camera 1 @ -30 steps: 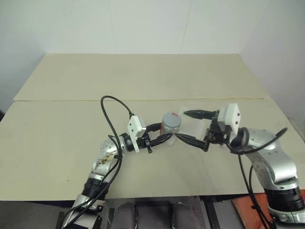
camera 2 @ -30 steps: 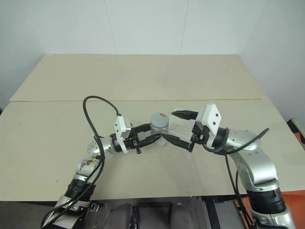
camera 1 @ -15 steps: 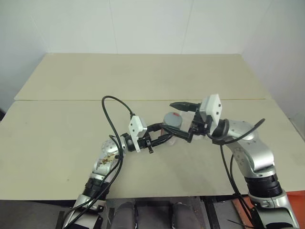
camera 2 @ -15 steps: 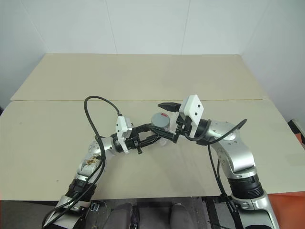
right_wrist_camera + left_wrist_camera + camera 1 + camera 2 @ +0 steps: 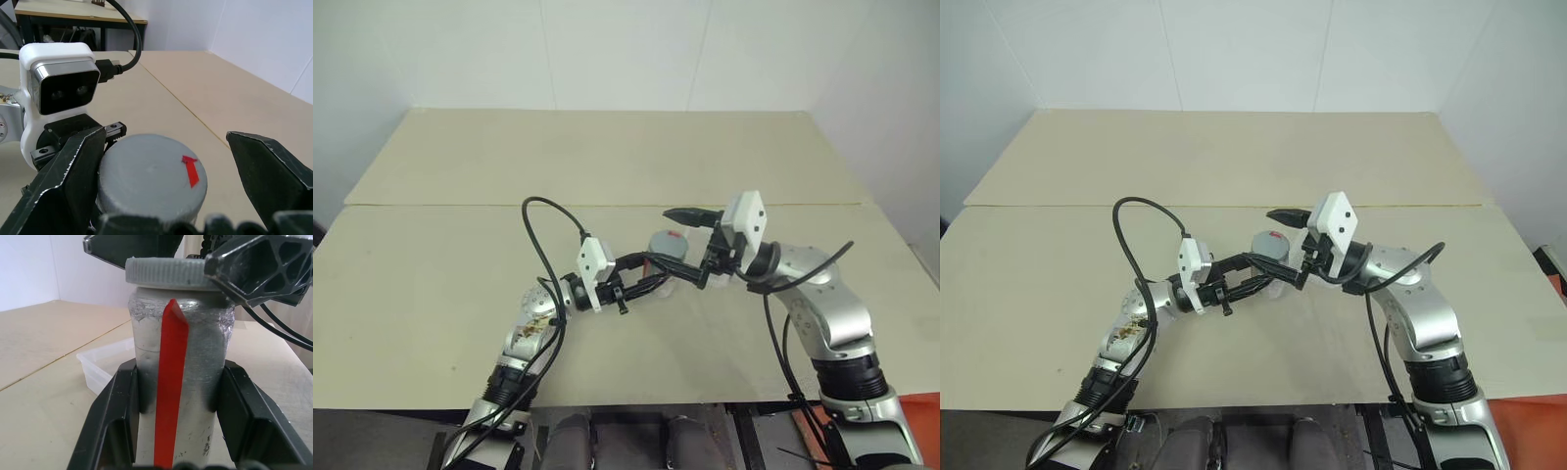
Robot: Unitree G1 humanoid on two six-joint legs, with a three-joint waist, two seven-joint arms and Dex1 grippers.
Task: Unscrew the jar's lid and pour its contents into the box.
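Observation:
The silvery-grey jar with a red stripe stands upright over the table, held low on its body by my left gripper, which is shut on it. Its grey ribbed lid with a small red mark sits on top of the jar. My right gripper is open and straddles the lid, with one finger against the rim and the other finger a little apart from it. The clear plastic box lies on the table just to the right of the jar. The contents are hidden inside the jar.
The pale wooden table runs wide on all sides, with a seam across it behind the arms. A black cable loops up from my left arm. White walls close the far side.
My right gripper has swung in from the right, and its open fingers now sit on either side of the lid. The left gripper and the jar have stayed still.

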